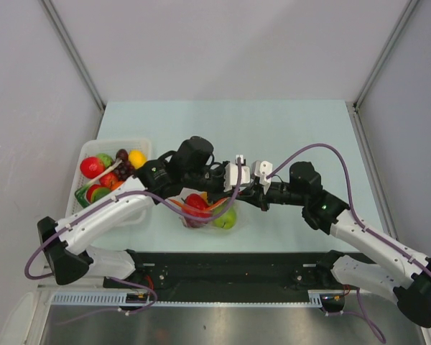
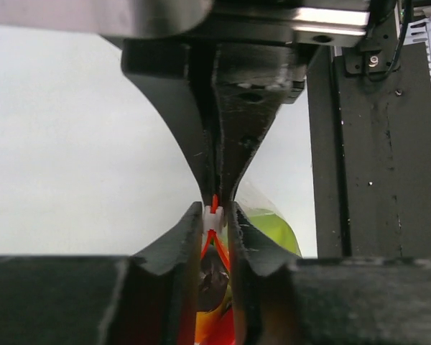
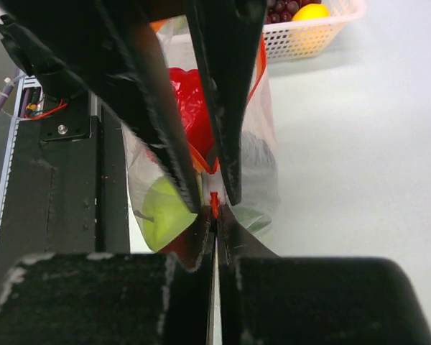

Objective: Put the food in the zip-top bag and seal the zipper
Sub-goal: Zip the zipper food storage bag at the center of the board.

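The zip-top bag (image 1: 210, 213) hangs upright near the table's front edge, between both grippers. Inside it are food pieces: a red piece (image 3: 190, 108), a green apple (image 3: 160, 210) and something dark. My left gripper (image 2: 214, 215) is pinched on the white slider (image 2: 212, 220) of the orange-red zipper (image 2: 215, 201). Facing it, my right gripper (image 3: 214, 214) is shut on the zipper strip (image 3: 214, 204) at the bag's end. Below the slider the two orange tracks still spread apart.
A white basket (image 1: 115, 141) at the left holds more food: a red piece (image 1: 91, 167), a yellow piece (image 1: 136, 158), dark grapes (image 1: 122, 169) and green pieces. The black base rail (image 1: 223, 266) runs just in front of the bag.
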Controlling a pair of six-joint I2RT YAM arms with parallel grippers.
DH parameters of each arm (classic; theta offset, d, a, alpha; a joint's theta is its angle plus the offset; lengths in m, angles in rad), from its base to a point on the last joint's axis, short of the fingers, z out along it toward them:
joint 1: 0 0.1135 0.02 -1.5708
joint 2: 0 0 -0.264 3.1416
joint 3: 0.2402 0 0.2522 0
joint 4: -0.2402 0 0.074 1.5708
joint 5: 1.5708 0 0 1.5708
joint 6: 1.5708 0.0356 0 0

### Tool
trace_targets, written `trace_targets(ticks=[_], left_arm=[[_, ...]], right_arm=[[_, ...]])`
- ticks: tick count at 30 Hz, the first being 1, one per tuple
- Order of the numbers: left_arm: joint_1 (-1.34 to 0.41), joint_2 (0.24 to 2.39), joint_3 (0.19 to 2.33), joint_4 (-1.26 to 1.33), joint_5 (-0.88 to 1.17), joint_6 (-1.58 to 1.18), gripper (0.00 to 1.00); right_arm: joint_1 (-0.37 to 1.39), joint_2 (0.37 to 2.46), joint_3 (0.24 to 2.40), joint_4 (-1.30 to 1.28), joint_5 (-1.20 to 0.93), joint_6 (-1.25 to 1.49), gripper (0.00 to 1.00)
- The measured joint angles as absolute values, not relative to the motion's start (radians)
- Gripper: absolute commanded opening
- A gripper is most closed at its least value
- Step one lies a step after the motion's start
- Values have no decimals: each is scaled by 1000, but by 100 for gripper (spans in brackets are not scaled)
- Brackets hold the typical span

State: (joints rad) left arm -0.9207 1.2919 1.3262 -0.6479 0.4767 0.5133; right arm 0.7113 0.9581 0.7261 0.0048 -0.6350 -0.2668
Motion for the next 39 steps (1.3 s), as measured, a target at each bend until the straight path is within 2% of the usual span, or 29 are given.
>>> trace_targets(ticks=[8,18,39], left_arm=[[-921,1295,1316,-640,458,514,6],[-859,1257,1282,-658,466,519,5],[-673,1124,1159,-802,410,633,3]], right_arm=[[713,944,726,-8,-615,-274,0],[693,918,724,-16,-597,-269,0],[408,820,691,-42,-620,-146,0]])
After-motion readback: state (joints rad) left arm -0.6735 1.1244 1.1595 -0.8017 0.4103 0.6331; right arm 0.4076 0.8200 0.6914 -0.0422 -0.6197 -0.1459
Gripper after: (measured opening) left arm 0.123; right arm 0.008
